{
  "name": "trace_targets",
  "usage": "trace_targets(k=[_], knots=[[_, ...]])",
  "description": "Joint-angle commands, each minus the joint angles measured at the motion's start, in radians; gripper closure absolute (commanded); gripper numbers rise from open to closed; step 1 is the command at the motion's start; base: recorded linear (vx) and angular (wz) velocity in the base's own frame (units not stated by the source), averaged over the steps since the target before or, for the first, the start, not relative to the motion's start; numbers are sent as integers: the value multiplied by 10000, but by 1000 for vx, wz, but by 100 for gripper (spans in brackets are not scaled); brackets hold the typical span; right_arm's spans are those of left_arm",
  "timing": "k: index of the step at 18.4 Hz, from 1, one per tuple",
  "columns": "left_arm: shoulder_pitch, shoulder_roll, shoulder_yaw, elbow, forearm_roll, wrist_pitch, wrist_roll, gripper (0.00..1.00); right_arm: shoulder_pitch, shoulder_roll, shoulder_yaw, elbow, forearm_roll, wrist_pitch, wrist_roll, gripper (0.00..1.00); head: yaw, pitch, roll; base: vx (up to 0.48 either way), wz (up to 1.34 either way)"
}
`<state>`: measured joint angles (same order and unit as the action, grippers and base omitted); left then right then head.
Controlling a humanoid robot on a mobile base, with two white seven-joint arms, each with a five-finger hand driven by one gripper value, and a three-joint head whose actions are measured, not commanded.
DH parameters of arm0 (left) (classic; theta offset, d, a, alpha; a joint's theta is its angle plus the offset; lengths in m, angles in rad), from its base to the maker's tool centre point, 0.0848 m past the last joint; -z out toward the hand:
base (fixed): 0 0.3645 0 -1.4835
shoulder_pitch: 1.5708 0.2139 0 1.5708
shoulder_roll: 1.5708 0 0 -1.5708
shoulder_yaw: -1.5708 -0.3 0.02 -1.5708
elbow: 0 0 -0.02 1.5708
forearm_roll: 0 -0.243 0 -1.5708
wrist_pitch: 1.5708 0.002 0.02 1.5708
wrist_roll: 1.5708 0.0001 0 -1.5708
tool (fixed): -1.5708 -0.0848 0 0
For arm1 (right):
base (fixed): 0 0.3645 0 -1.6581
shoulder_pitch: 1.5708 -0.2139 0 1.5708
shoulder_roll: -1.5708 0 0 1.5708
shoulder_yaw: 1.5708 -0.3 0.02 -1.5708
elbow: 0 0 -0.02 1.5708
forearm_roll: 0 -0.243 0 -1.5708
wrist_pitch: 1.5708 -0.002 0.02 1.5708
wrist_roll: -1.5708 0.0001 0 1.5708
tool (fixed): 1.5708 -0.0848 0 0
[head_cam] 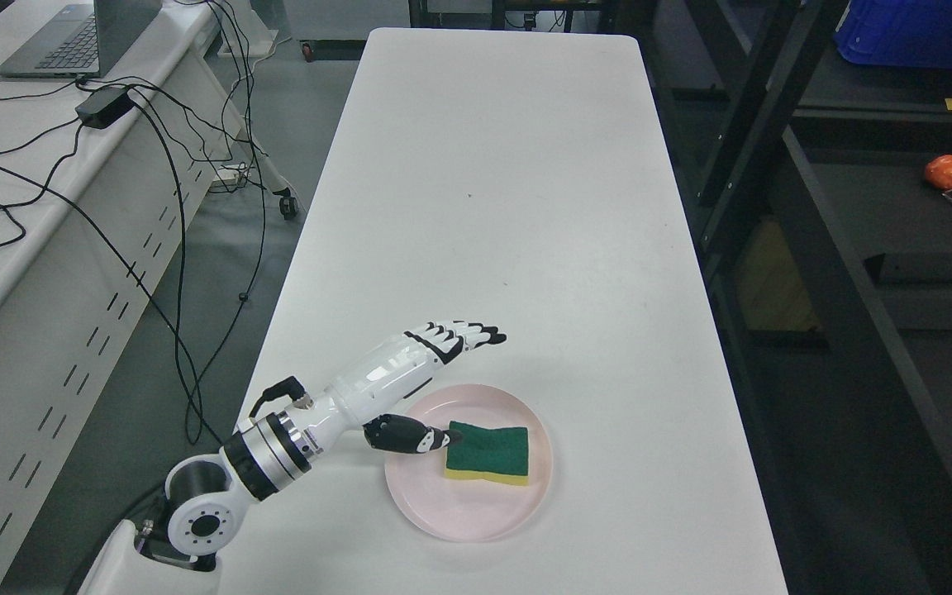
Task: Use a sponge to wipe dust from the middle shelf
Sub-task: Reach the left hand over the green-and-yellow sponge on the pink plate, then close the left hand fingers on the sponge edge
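The left hand (435, 372) hovers over the pink plate (418, 504) with fingers spread and thumb tip just beside the sponge (488, 451) (green side up), so this looks like the reach-to-grasp step, and next the fingers must close round it.

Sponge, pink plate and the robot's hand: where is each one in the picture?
sponge (488, 450), head view, middle of its green top.
pink plate (464, 516), head view, bare lower rim.
left hand (422, 368), head view, back of the hand.

green-and-yellow sponge (488, 453), pink plate (517, 512), white table (509, 207), white-and-black left hand (418, 372)
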<state>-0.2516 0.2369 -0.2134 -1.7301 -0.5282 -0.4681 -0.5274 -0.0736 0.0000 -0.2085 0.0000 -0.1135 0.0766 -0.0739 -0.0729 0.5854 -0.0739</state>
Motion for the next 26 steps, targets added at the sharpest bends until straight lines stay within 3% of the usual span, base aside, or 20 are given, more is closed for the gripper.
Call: trace_targets(k=[1, 7, 11, 17, 21, 26], knots=[[-964, 1665, -1915, 136, -2385, -609, -187, 8, 0, -175, -1, -175, 0, 1, 3, 0, 0, 0, 0, 0, 0], [-1900, 2277, -2726, 120, -2633, -1087, -893, 8, 0, -175, -1, -175, 0, 1, 3, 0, 0, 0, 0, 0, 0], [-2192, 2081, -3678, 334, -3016, -1087, -893, 8, 0, -175, -1, -175, 0, 1, 3, 0, 0, 0, 0, 0, 0], [-2193, 1834, -3772, 626, -3247, -1071, -923, 10, 0, -175, -1, -175, 0, 1, 3, 0, 0, 0, 0, 0, 0], [-2193, 1819, -3619, 841, -3217, -1072, -939, 24, 0, -175, -1, -175, 0, 1, 3, 0, 0, 0, 0, 0, 0], [-2132, 1344, -2608, 963, -3094, -1133, -954, 56, 0, -175, -1, -175, 0, 1, 3, 0, 0, 0, 0, 0, 0]])
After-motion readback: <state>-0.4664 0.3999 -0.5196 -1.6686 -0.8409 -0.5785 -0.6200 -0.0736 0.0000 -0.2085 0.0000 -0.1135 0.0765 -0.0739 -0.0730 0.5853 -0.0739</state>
